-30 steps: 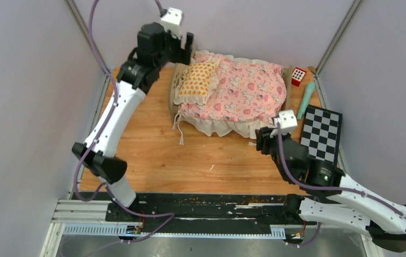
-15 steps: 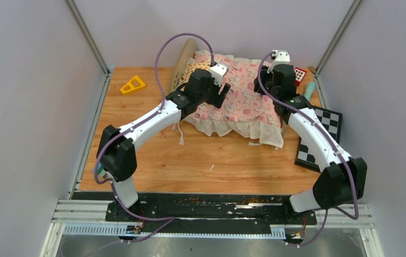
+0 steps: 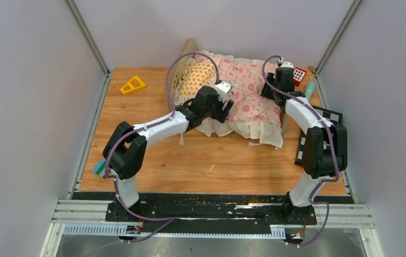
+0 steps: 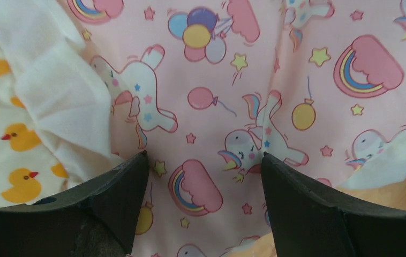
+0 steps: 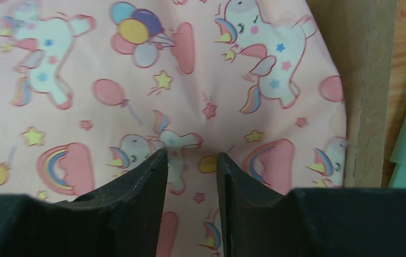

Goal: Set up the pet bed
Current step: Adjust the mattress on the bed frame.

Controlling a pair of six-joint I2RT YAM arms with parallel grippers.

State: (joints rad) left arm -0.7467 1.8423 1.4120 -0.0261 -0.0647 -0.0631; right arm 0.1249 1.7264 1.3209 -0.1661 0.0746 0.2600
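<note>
Left gripper (image 4: 205, 160) hovers open over the quilt (image 4: 297, 53) beside the pillow (image 4: 2, 134); right gripper (image 5: 192, 158), jaws narrow, sits by the footboard (image 5: 372, 80), whether pinching quilt unclear.

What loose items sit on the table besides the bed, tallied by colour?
Yellow: 1, triangle block
Red: 1, dotted block
Mint green: 1, rod
Black-and-white: 1, checkerboard, partly hidden under the right arm
Blue-green-and-white: 1, block, partly hidden under the left arm
Total: at least 5

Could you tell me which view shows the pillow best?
The top external view: nearly the whole pillow shows. The left wrist view catches only its duck-print corner; the right wrist view shows none of it.
</note>
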